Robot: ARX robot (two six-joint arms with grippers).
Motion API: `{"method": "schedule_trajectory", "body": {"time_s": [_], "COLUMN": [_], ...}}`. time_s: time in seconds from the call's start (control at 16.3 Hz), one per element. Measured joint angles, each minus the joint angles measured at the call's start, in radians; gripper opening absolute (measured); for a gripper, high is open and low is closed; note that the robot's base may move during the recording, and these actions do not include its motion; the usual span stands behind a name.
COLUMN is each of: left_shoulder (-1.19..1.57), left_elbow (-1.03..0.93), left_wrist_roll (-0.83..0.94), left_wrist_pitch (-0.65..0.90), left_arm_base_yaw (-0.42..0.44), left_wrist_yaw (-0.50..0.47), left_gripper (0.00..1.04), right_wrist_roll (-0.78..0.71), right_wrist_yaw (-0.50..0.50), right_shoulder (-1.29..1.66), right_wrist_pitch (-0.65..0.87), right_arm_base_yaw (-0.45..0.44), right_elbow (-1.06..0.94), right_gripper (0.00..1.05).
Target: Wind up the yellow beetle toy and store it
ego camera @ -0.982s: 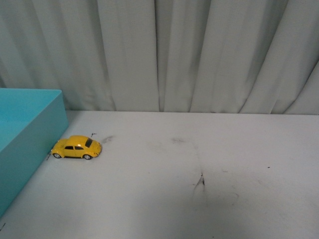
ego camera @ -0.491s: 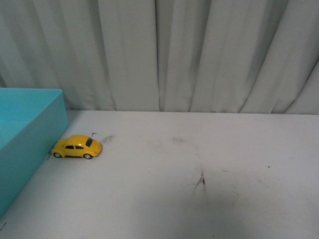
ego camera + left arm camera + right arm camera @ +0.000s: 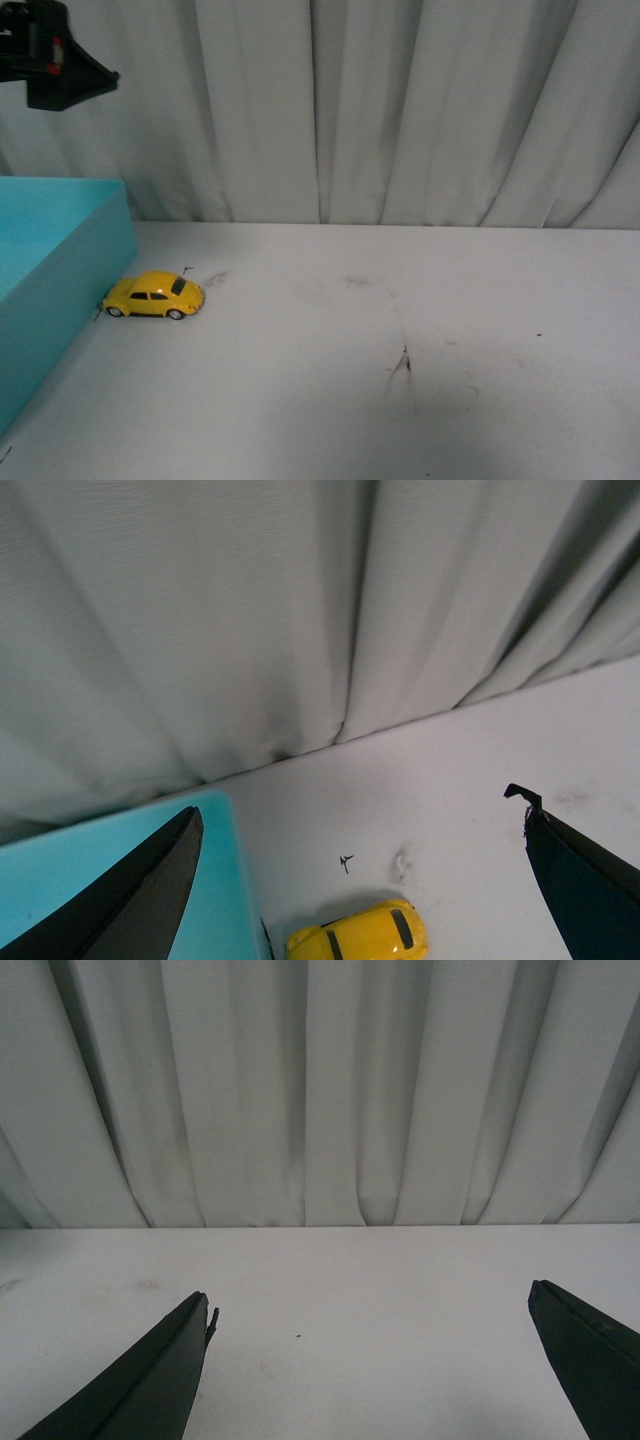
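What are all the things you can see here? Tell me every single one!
yellow beetle toy: one, yellow, on the table next to the box's wall
box: one, turquoise, on the left side of the table
table: one, white with dark scuff marks, under the toy and box
curtain: one, pale grey, behind the table
left hand: one, black, open, up above the toy and box
right hand: one, black, open, over the table, facing the curtain

left gripper (image 3: 355, 802) jaws wide apart; yellow beetle toy (image 3: 358, 943) on table (image 3: 470, 770) beside teal box (image 3: 80, 850); curtain (image 3: 250, 610) behind
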Motion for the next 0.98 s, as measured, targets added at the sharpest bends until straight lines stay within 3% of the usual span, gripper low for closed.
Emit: {"method": "schedule_trajectory", "body": {"time_s": [0.12, 0.43, 0.86, 0.98], "left_shoulder": [0.108, 0.332, 0.599, 0.64], "left_elbow": [0.138, 0.393, 0.661, 0.702], "left_wrist_roll": [0.214, 0.706, 1.129, 1.155], "left_wrist_pitch": [-0.184, -0.565, -0.885, -0.922], "left_arm_base_yaw": [-0.059, -0.159, -0.14, -0.143], "left_wrist_yaw": [0.011, -0.082, -0.359, -0.365], "left_gripper": [0.98, 0.98, 0.98, 0.98], "right_wrist_roll": [0.0, 0.0, 0.0, 0.0], "right_wrist_yaw": [0.0, 0.0, 0.0, 0.0], "right_shoulder": [0.0, 0.0, 0.0, 0.0], "right_wrist_pitch": [0.0, 0.0, 0.0, 0.0], "right_arm_base_yaw": [0.0, 0.0, 0.0, 0.0], "right_elbow": [0.0, 0.0, 0.0, 0.0], "right_gripper": [0.98, 0.98, 0.98, 0.98]}}
